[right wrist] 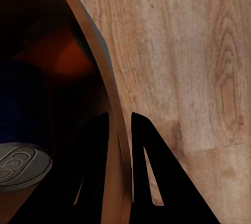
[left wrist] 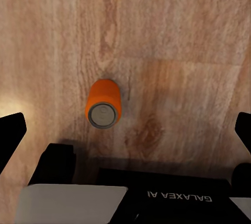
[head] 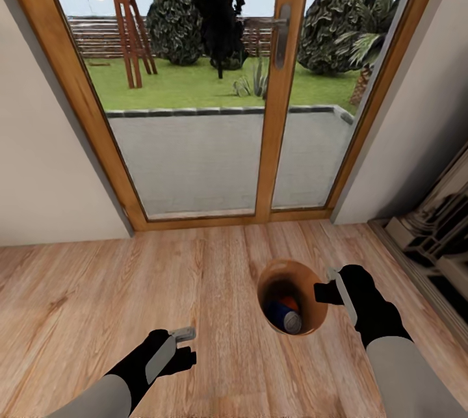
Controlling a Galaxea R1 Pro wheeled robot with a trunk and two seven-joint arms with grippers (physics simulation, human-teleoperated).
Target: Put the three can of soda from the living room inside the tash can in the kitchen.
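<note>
Facing wood-framed glass doors [head: 195,80] onto a garden, standing on light wood floor [head: 97,288].

Hovering at the left: the left gripper [head: 184,346], jaws spread wide and holding nothing. In the left wrist view, looking straight down between the parted fingertips [left wrist: 11,135] at an orange can of soda [left wrist: 104,104] standing upright on the floor [left wrist: 172,36], silver top toward the camera, well clear of both fingers. Not yet grasped, so seemingly the last can waiting for pickup.

Moving right: the tash can [head: 305,275], held off the floor and tipped toward the camera, tan inside showing. Lying inside it, a blue can of soda [head: 286,318] with an orange can [head: 290,303] behind it. Two of three apparently already binned.

Further right: the right gripper [head: 338,292], pinching the bin's rim. In the right wrist view, black fingers [right wrist: 151,166] straddling the thin wall [right wrist: 104,93], one inside, one outside, clamped on it, with the blue can's silver top [right wrist: 18,164] and an orange shape [right wrist: 68,57] within.

Remaining, judging by this: dropping the third can in, then carrying the bin to the kitchen, no sign of which here.
</note>
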